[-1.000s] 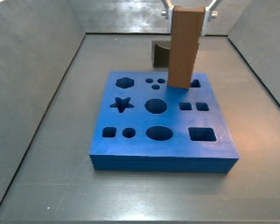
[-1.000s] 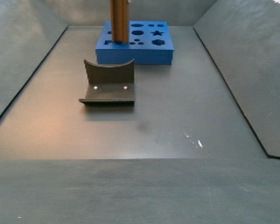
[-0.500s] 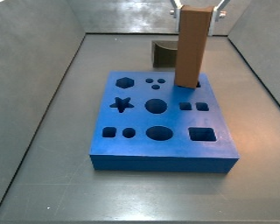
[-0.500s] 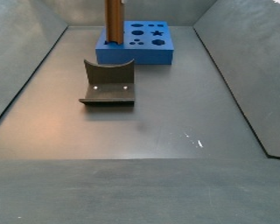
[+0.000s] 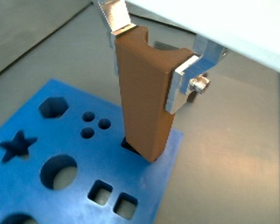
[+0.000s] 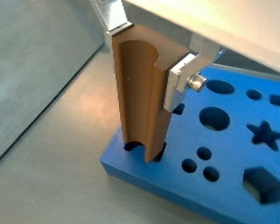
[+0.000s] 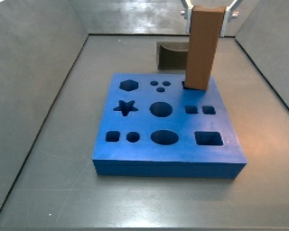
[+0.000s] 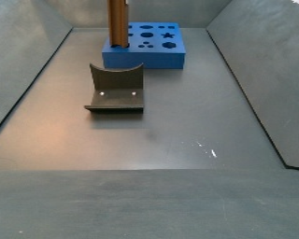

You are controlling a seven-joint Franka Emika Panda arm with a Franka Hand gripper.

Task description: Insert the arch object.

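While the gripper [image 5: 154, 54] hangs above the far right corner of the blue board [image 7: 159, 135], we see its silver fingers [image 5: 187, 72] closed against the two sides of the arch object [image 5: 146, 96], a tall reddish-brown prism that stands upright. In both wrist views the prism's lower end is over a cutout at the corner of the board [image 6: 213, 175], with a sliver of dark opening showing beside its foot; it is not yet in the cutout. In a side view the prism [image 7: 204, 50] rises from the board's far right edge, and the gripper [image 7: 209, 7] is mostly cut off by the frame's top. Around it the board shows other cutouts: a hexagon [image 7: 130, 85], a star [image 7: 125, 108], circles and squares. Behind the board in that side view stands a dark grey block [image 7: 173, 55], apart from it. In a side view from the opposite end, this grey block with a curved notch [image 8: 116, 89] lies on the grey floor nearer the camera, well apart from the board [image 8: 149, 46]. We can read no labels or writing anywhere.
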